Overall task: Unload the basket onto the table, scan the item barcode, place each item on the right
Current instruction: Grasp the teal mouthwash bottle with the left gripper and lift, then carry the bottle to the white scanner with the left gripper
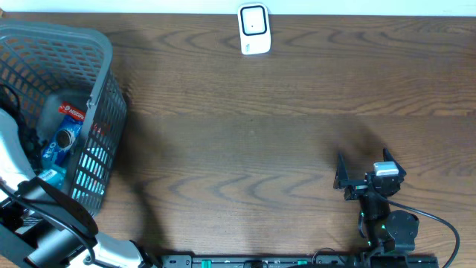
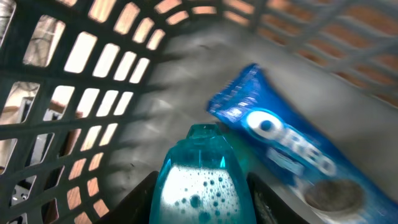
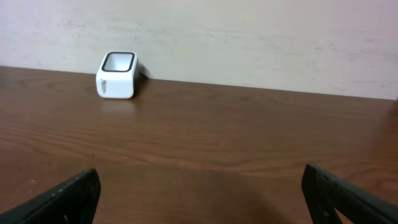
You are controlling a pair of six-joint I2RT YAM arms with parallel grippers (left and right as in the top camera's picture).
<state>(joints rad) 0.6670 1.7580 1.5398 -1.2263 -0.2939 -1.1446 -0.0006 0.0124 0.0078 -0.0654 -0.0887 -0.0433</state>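
Though hidden overhead, left gripper [image 2: 202, 202] clasps teal bottle [image 2: 199, 174].

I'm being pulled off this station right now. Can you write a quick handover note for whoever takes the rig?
Left gripper: down in the grey basket, closed on the teal bottle, beside the Oreo pack.
Right gripper: open, empty, over the table, facing the white scanner at the far edge.
Done: an item gripped.
Left: lift the bottle out, bring it to the scanner, show its barcode. No barcode is visible now.
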